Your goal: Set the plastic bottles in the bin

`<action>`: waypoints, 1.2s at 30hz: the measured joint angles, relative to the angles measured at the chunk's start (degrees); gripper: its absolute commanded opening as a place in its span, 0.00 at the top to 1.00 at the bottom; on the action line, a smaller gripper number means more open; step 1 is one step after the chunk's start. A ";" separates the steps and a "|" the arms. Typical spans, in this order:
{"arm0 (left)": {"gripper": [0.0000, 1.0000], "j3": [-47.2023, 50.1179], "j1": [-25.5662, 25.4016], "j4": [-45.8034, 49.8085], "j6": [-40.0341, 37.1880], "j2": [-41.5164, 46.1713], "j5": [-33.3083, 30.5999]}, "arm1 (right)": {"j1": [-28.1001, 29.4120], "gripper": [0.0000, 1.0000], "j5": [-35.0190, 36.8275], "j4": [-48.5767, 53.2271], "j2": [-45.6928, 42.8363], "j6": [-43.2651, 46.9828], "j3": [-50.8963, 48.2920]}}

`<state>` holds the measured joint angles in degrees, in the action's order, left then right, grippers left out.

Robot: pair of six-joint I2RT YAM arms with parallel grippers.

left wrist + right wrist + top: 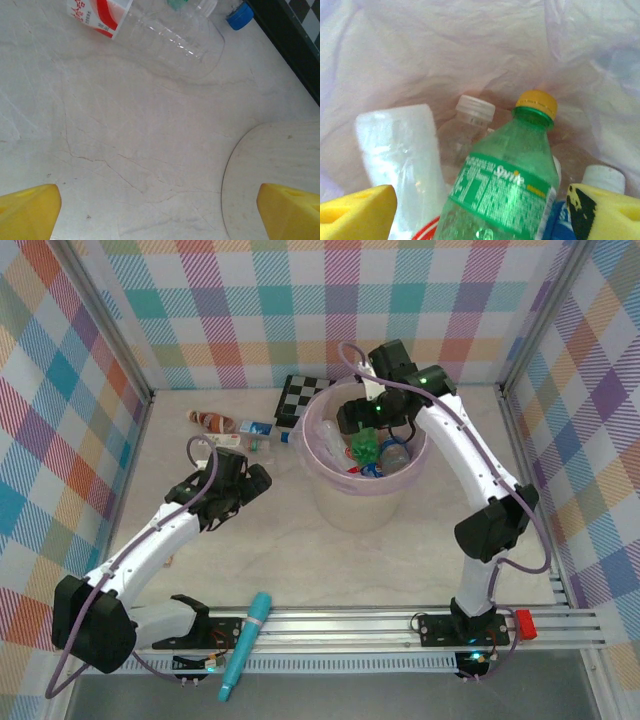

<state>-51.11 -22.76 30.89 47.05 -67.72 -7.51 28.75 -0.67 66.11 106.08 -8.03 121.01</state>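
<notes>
The bin (322,492) is a pale-pink bucket with a liner (470,45), standing mid-table. My right gripper (366,426) hangs over its mouth, open. In the right wrist view a green bottle (510,190) with a yellow cap stands between the wide yellow fingertips (360,210) of the right gripper (482,212), with a gap on each side. Other clear bottles (470,120) lie beneath it. My left gripper (238,486) is open and empty over bare table left of the bin. Ahead of the left gripper (160,212) lies a clear bottle (165,30) with a red-and-white label.
More bottles (228,426) lie at the back left of the table. A black-and-white checkerboard (300,396) rests behind the bin. A teal pen-like tube (246,644) lies across the front rail. Checked walls close three sides. The bin's base (280,165) is near my left gripper's right finger.
</notes>
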 measured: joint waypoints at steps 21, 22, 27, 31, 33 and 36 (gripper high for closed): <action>0.00 2.27 19.87 -20.68 17.09 -13.49 0.92 | -0.13 0.11 -4.57 0.44 -16.02 -0.42 -9.73; 0.00 2.08 20.37 -21.40 17.75 -15.04 0.83 | -0.24 0.11 -4.57 0.44 -16.04 -0.37 -9.73; 0.01 0.46 20.72 -25.90 21.33 -21.86 1.22 | -0.57 0.11 -4.55 0.42 -16.15 0.04 -9.81; 0.02 -1.68 20.79 -28.61 23.71 -25.99 1.46 | -0.90 0.11 -4.39 0.42 -17.25 0.61 -11.02; 0.04 -2.54 20.83 -29.62 24.72 -27.63 1.42 | -1.16 0.11 -4.28 0.46 -18.25 0.94 -12.22; 0.08 -3.37 20.83 -30.18 26.34 -29.40 1.42 | -1.68 0.11 -4.00 0.46 -19.71 1.25 -13.64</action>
<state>-54.48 -1.93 0.71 73.38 -97.12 -6.09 27.07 -4.67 66.57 86.37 -6.79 107.37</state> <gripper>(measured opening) 0.940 0.892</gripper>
